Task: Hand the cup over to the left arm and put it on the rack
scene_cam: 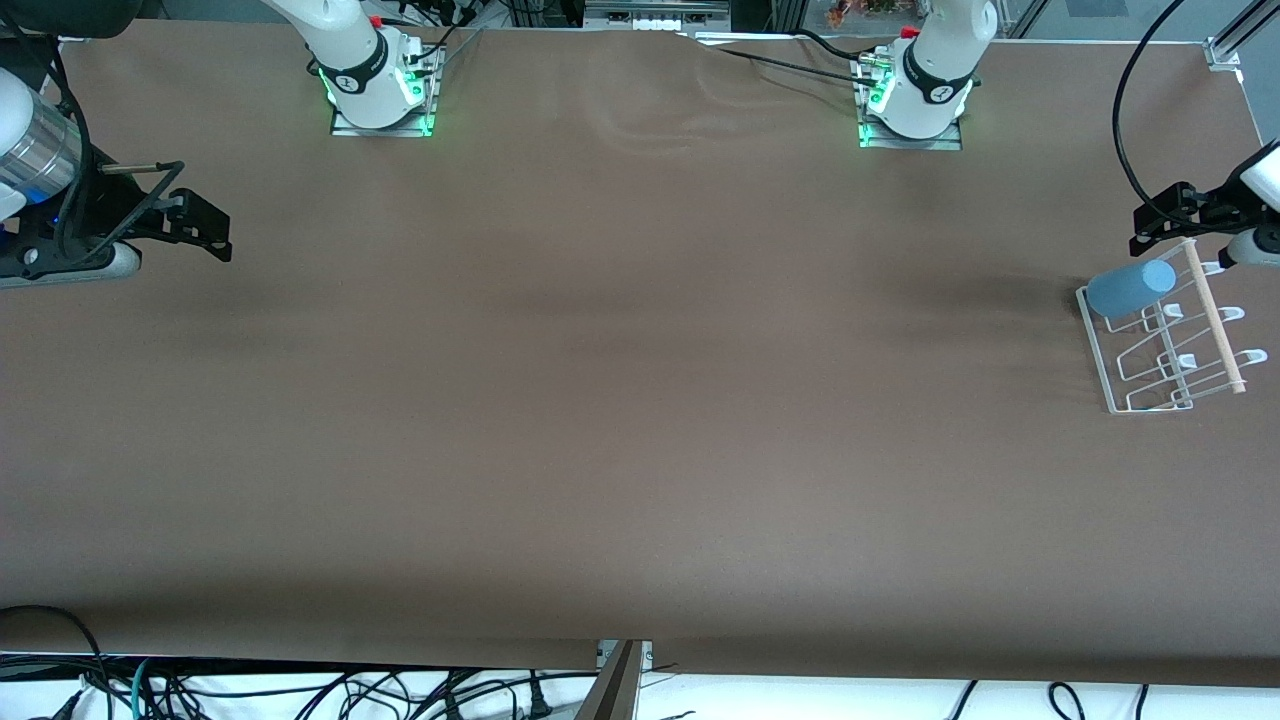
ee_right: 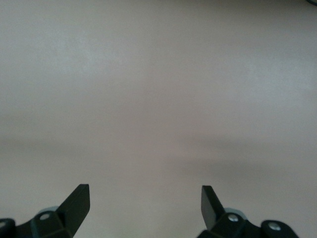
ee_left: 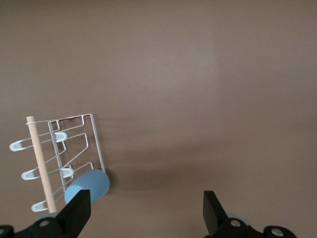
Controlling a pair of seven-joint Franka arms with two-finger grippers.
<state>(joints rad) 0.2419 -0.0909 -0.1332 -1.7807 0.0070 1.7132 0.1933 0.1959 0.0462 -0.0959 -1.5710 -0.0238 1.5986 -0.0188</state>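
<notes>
I see the cup [scene_cam: 1132, 288] resting tilted on the rack [scene_cam: 1100, 350] at the left arm's end of the bench [scene_cam: 600, 400]. Left gripper [ee_left: 146, 210] hangs spread wide and empty above it; I'd lift straight clear. Right gripper [ee_right: 145, 203] waits, wide and empty.

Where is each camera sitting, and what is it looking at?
Front view: high across the table, facing both arm bases; shows the left gripper, the right gripper, and the cup on the rack.
Left wrist view: on the left arm, over the rack and cup, its open fingers showing.
Right wrist view: over bare table, open fingers showing.
Front and left wrist views share the cup and rack.
</notes>
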